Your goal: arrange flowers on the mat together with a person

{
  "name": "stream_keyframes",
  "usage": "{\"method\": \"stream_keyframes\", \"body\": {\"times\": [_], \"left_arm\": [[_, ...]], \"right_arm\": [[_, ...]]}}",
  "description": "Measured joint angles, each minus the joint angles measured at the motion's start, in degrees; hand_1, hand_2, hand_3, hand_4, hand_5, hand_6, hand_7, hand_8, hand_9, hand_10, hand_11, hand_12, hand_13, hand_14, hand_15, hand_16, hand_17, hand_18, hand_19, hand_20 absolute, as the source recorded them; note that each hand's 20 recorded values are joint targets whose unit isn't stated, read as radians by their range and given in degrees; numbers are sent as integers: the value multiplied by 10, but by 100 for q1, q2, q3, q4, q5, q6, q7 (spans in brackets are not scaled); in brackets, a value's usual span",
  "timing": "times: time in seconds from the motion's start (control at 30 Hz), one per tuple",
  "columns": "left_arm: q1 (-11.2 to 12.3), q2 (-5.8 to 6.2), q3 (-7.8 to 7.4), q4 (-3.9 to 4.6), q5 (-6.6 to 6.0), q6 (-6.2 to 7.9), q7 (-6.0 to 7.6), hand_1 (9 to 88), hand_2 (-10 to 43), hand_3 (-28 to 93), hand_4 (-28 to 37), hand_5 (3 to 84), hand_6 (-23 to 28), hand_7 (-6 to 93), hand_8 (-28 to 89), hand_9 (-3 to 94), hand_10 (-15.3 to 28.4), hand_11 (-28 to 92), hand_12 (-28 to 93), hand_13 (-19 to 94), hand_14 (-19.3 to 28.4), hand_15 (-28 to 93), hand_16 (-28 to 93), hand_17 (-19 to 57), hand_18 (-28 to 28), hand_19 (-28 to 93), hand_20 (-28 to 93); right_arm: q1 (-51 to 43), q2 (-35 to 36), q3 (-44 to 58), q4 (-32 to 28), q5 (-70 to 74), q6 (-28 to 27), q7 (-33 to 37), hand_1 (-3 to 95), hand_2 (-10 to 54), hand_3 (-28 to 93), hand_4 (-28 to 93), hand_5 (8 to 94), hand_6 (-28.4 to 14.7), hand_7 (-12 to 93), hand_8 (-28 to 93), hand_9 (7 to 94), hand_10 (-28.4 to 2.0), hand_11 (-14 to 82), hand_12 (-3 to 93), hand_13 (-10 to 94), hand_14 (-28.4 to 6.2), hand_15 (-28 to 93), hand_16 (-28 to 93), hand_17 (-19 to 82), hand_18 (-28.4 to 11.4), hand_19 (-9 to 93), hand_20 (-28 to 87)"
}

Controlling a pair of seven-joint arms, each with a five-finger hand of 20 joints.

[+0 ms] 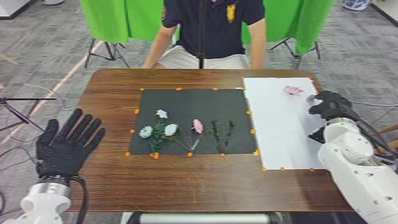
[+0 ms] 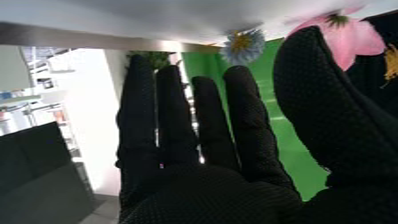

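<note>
Head view: The tabletop (image 1: 178,187) carries a dark mat (image 1: 204,102) and, to its right, a white mat (image 1: 280,120). On the dark mat lie an upper white flower (image 1: 161,114), a pale blue flower (image 1: 146,132), a lower white flower (image 1: 171,128), a slender pink flower (image 1: 197,126) and green sprigs (image 1: 221,138). A broad pink flower (image 1: 293,90) lies near the far end of the white mat. The left hand (image 1: 67,150) is released at the left edge of the tabletop, fingers straight and spread. The right hand (image 1: 333,106) is at the right edge of the white mat, just beside a grey-blue flower (image 1: 313,100).

Right wrist view: The right hand (image 2: 213,192) is released, with straight fingers and the thumb set apart. The grey-blue flower is near the fingertips; the broad pink flower is near the thumb tip.
</note>
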Motion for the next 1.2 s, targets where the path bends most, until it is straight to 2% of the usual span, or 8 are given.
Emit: {"method": "stream_keyframes", "body": {"times": [0.23,0.57,0.67,0.77,0.93,1.0,1.13,1.2], "left_arm": [[23,2,-62,6,-24,20,10,253,175,705,-283,428,79,125,-99,375,155,195,82,296,160,324,-63,-59,146,346,141],[-32,18,18,5,-138,35,36,252,176,706,-283,432,80,129,-100,377,156,199,82,297,162,332,-66,-59,147,347,141],[5,18,-2,1,-200,43,44,253,176,705,-283,432,80,130,-101,378,157,199,82,298,161,332,-66,-59,147,347,141],[4,18,-2,9,-224,40,32,253,176,705,-283,433,81,130,-101,380,157,201,82,298,161,332,-66,-59,147,348,141],[4,20,-9,10,-256,40,23,254,176,705,-283,434,82,130,-101,381,158,202,83,299,162,334,-67,-59,147,349,141],[4,21,-17,10,-264,40,12,253,177,706,-283,434,82,131,-101,381,158,203,84,300,162,336,-67,-59,147,349,141],[24,18,-70,-2,-264,39,-18,253,177,704,-283,433,81,130,-101,382,157,203,83,299,162,336,-68,-60,147,351,141],[43,12,-86,-2,-264,29,-18,253,177,704,-283,433,81,129,-101,382,157,203,84,299,162,336,-68,-60,147,351,141]], "right_arm": [[166,25,-226,129,66,56,-42,412,-95,811,-283,376,-22,247,-166,356,-96,126,79,343,-81,270,16,206,-145,584,20],[1048,-30,-883,744,159,-319,-190,405,-95,805,-283,365,-32,220,-154,315,-97,120,71,320,-82,260,7,206,-139,572,8],[1194,-96,-874,739,102,-1026,-184,427,-93,806,-282,441,-38,212,-151,396,-102,131,78,381,-82,276,8,240,-137,597,11],[1415,-118,-824,713,34,-1970,-193,454,-94,804,-282,507,-46,192,-145,473,-129,134,93,445,-79,280,20,289,-128,616,11],[1802,-117,-781,698,-68,-2991,-255,523,-95,764,-282,596,-5,244,-108,593,-96,183,145,562,-61,312,126,366,-107,640,87],[1777,-116,-723,645,-66,-3029,-254,556,-95,716,-283,609,12,303,-55,654,-89,188,194,601,-39,292,244,368,-116,661,173],[1516,-121,-585,503,-107,-2727,-328,609,-95,662,-283,635,25,392,-43,750,-70,93,347,666,-13,284,355,391,-124,736,286],[1357,-123,-536,440,-112,-2487,-346,628,-95,661,-282,646,30,415,-30,762,-68,82,369,693,-2,307,391,428,-112,764,316]]}}
